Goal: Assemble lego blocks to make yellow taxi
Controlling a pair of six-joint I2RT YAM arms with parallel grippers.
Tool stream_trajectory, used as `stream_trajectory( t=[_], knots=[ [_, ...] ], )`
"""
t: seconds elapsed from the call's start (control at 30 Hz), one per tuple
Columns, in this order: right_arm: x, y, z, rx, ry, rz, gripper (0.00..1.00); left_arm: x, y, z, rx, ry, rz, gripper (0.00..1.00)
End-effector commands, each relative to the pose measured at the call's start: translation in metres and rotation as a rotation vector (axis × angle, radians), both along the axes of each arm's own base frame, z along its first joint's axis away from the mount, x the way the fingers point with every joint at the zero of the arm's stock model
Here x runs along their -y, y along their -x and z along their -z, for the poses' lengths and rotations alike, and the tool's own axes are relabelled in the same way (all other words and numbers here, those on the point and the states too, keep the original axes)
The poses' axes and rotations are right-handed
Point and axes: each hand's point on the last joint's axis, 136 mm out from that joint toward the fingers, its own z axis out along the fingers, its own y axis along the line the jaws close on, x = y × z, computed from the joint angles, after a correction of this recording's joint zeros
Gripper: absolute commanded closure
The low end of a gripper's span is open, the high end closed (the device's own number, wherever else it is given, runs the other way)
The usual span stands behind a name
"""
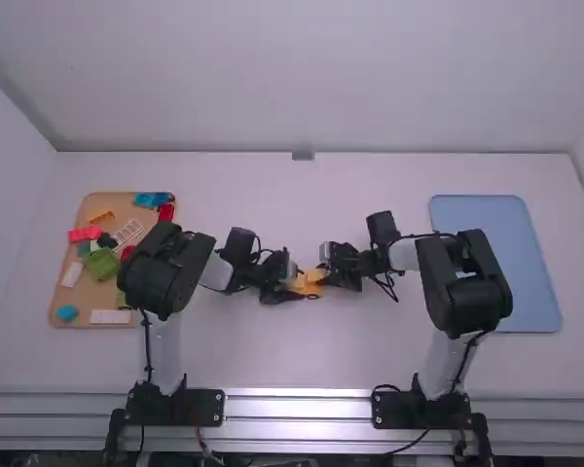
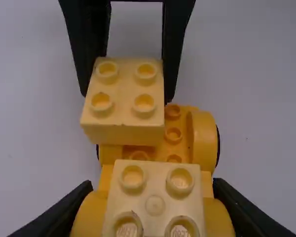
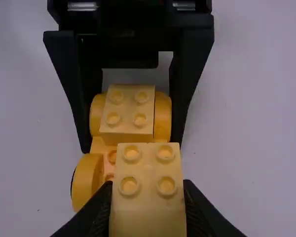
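The taxi is perhaps half built at the middle of the high view: at the bottom of the left wrist view, a first block (image 2: pixel 155 202) sits on one end of the yellow chassis (image 2: pixel 182 143), and the jaws of the left arm (image 1: pixel 170 268) are closed on that end by its round sides. Farther up that view, a second block (image 2: pixel 123 89) is gripped in the jaws of the right arm (image 1: pixel 464 282) over the chassis's other end, off to one side, with studs bare beside it. Whether it touches the chassis I cannot tell; it looks unseated, so squaring it up and pressing it down seem left to do. Any later parts would probably come from the wooden tray (image 1: pixel 102 318) at the left of the high view, which holds red, pink, blue, green and white pieces (image 1: pixel 103 264). A metal rail (image 1: pixel 297 408) crosses the bottom of the frame; beyond it spreads the white counter (image 1: pixel 302 355), with a blue tray (image 1: pixel 526 263) at the right, and a plain pale wall (image 1: pixel 302 78) fills the top.
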Motion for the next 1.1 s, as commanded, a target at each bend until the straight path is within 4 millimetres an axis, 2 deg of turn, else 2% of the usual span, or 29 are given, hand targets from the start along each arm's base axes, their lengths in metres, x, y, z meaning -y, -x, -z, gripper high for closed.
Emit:
stream_trajectory(
  t=[0.0,0.5,0.83,0.9,1.07],
  knots=[
    [-0.001,-0.002,-0.008,0.005,-0.007,0.0,0.74,-0.001,0.002,0.006,-0.002,-0.005,0.005,0.49],
    [-0.004,-0.006,-0.02,-0.013,-0.017,-0.004,0.75,0.0,-0.003,0.004,0.021,-0.002,0.001,0.46],
    [-0.013,0.003,-0.003,0.01,0.105,-0.039,0.75,0.0,-0.005,0.002,-0.005,0.007,-0.022,0.45],
    [-0.016,0.006,0.002,0.019,0.139,-0.053,0.78,0.0,-0.006,0.001,-0.003,0.008,-0.022,0.45],
    [-0.017,-0.004,0.006,-0.001,0.185,0.021,0.8,0.0,-0.005,0.002,-0.005,0.008,-0.022,0.46]
  ],
)
